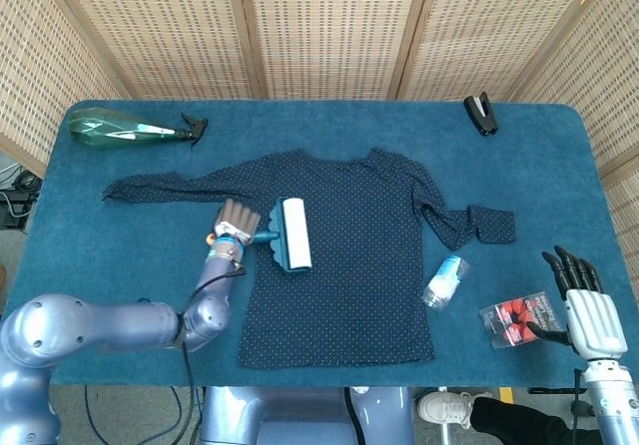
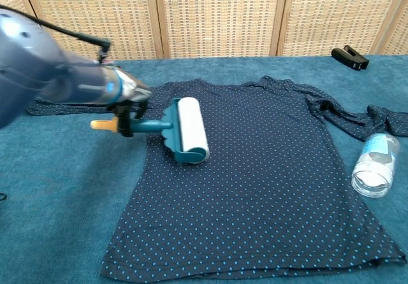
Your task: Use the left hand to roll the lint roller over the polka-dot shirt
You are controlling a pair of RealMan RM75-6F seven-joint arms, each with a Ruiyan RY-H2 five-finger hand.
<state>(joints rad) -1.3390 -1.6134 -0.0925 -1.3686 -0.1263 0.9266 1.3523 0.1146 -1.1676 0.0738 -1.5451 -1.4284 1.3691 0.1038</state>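
Left hand [image 1: 236, 222] grips lint roller [image 1: 292, 233] on polka-dot shirt [image 1: 344, 255].

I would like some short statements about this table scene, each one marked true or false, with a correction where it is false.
1. The left hand holds the lint roller by its handle. True.
2. The roller lies on the bare table, away from the polka-dot shirt. False: its white roll rests on the shirt, near the shirt's left side.
3. The right hand holds the small plastic bottle. False: the bottle lies alone on the table beside the shirt, and the right hand holds nothing.
4. A green spray bottle lies at the far left of the table. True.
5. A black stapler sits on the shirt. False: it sits on the table's far right.
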